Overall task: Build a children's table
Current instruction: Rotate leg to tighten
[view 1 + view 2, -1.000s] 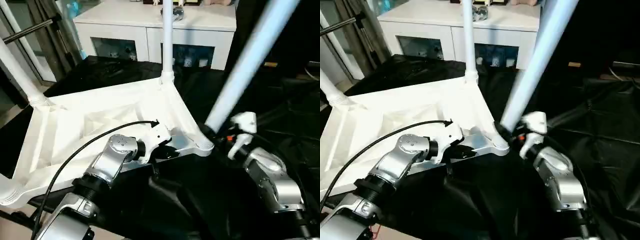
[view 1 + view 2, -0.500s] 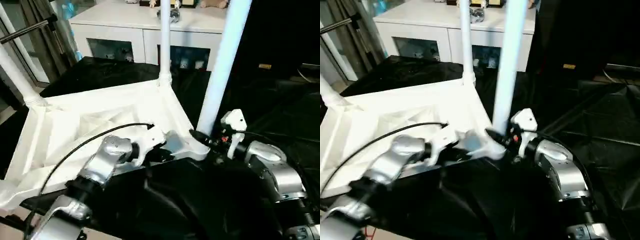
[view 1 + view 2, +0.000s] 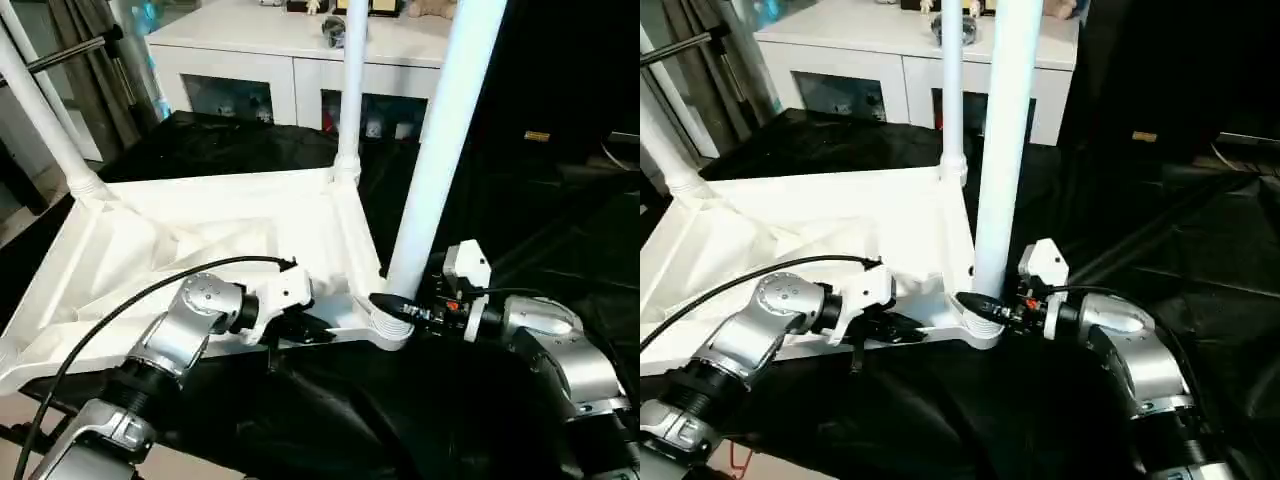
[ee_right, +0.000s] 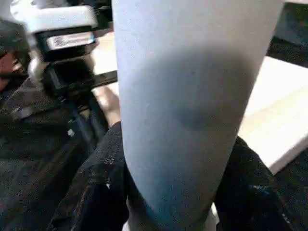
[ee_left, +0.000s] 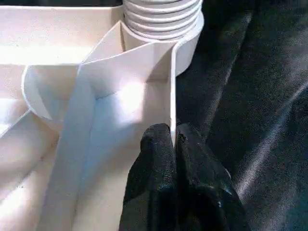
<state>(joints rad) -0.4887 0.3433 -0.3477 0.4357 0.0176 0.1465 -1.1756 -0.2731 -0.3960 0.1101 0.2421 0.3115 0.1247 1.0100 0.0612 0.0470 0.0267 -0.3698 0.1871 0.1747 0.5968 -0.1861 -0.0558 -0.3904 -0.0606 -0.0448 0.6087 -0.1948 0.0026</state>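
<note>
Seating last leg (image 3: 440, 150) in near-right socket — right gripper (image 3: 400, 308) clasps it, left gripper (image 5: 172, 144) pinches tabletop (image 3: 200, 240) rim; next: release leg.

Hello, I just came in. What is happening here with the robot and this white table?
The robot is putting together a children's table. The white tabletop lies upside down on a black cloth. The left gripper is shut on the tabletop's thin edge wall near the front corner socket. The right gripper holds the leg low down, where it stands in that socket. Three other legs already stand in their corners.
</note>
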